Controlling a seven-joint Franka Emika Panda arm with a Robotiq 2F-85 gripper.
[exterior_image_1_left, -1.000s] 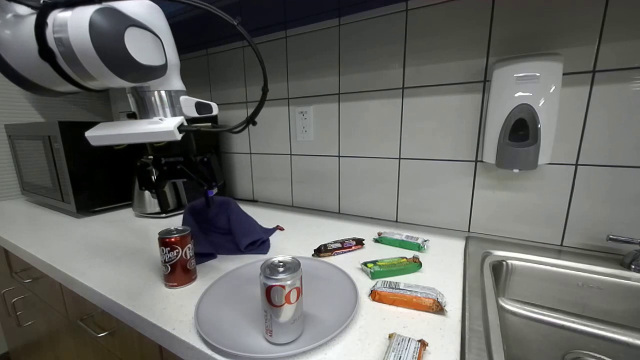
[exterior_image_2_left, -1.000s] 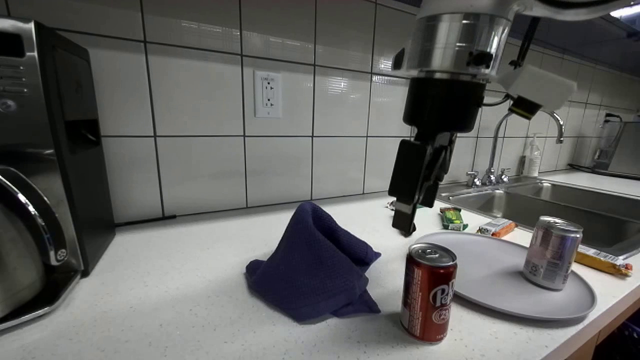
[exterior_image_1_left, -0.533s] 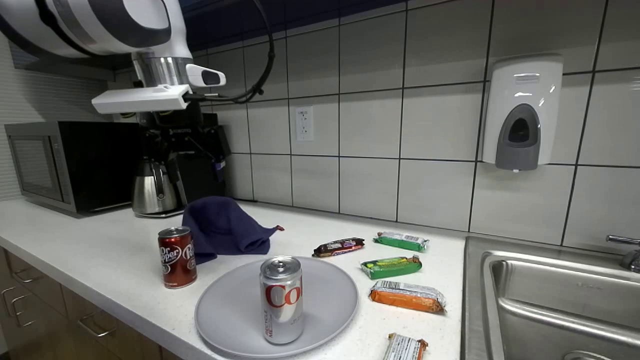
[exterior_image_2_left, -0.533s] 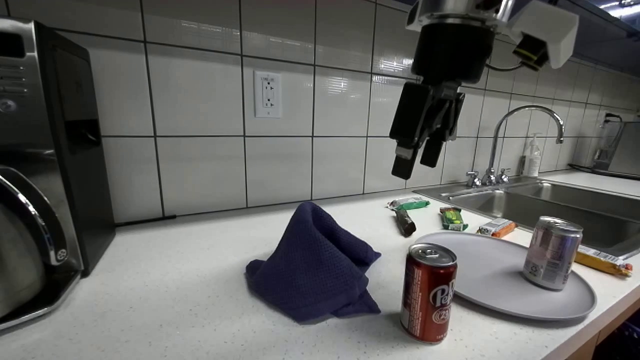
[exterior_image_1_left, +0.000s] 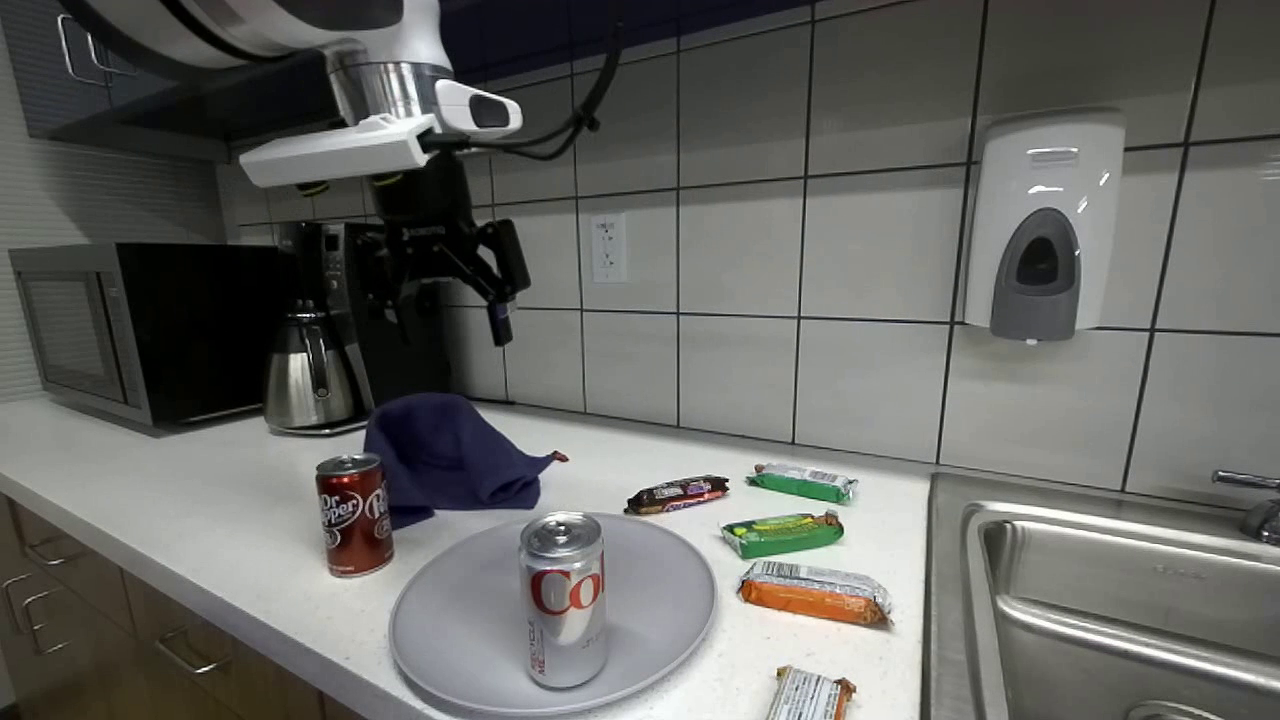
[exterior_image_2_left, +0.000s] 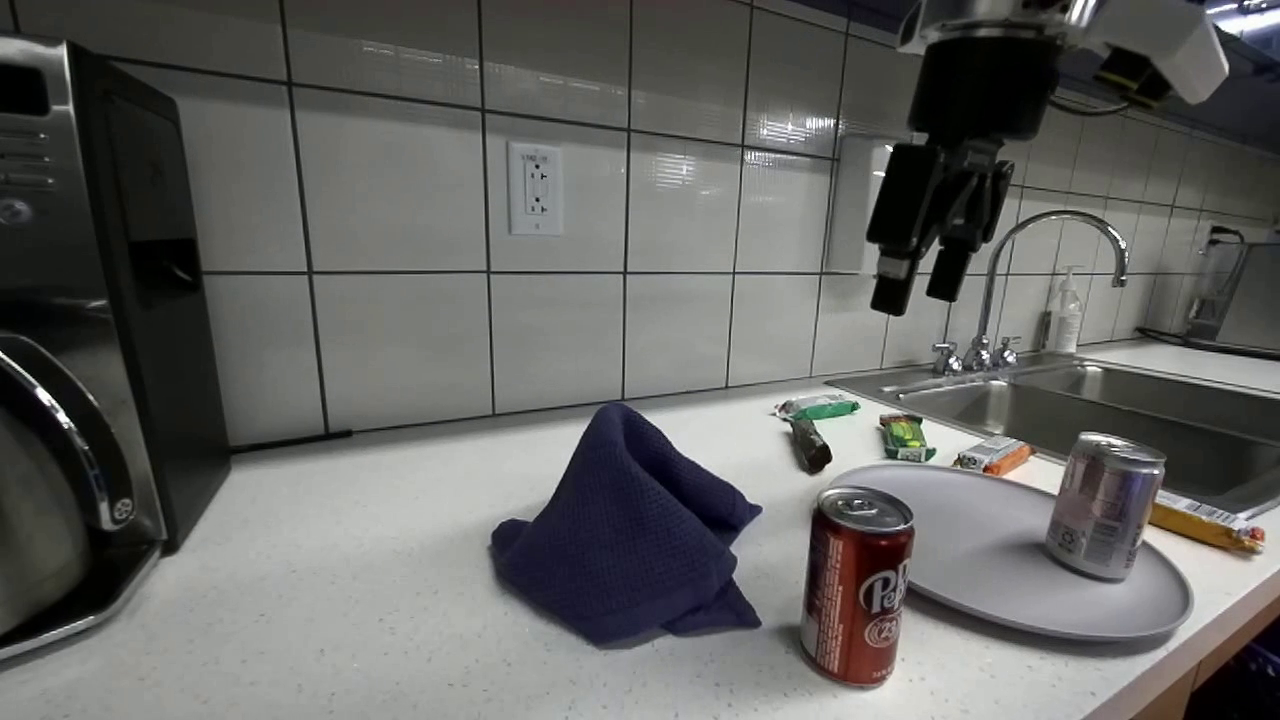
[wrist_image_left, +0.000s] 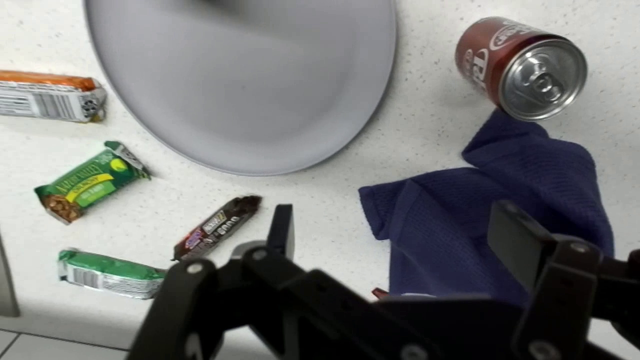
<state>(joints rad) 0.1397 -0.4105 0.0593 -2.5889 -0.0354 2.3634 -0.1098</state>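
My gripper (exterior_image_1_left: 450, 325) is open and empty, in the air above the counter; it also shows in an exterior view (exterior_image_2_left: 917, 295) and the wrist view (wrist_image_left: 392, 220). A dark blue cloth (exterior_image_1_left: 450, 460) lies bunched below it, a small red tip at its edge; in the wrist view the cloth (wrist_image_left: 445, 235) lies under the right finger. A red Dr Pepper can (exterior_image_2_left: 857, 590) stands upright beside the cloth. A grey plate (exterior_image_1_left: 650, 600) bears an upright silver Coke can (exterior_image_1_left: 563, 610). A brown-wrapped bar (wrist_image_left: 217, 227) lies near the left finger in the wrist view.
Green bars (exterior_image_1_left: 785, 535) (exterior_image_1_left: 805, 483) and orange bars (exterior_image_1_left: 815, 592) (exterior_image_1_left: 808, 695) lie between plate and sink (exterior_image_1_left: 1120, 640). A coffee maker (exterior_image_2_left: 110, 300) and a microwave (exterior_image_1_left: 150, 330) stand at the opposite end. A tiled wall (exterior_image_1_left: 740, 370) with a soap dispenser (exterior_image_1_left: 1045, 220) runs behind.
My gripper has risen from near the cloth and then moved sideways toward the sink end. The cloth, cans, plate and bars have not moved.
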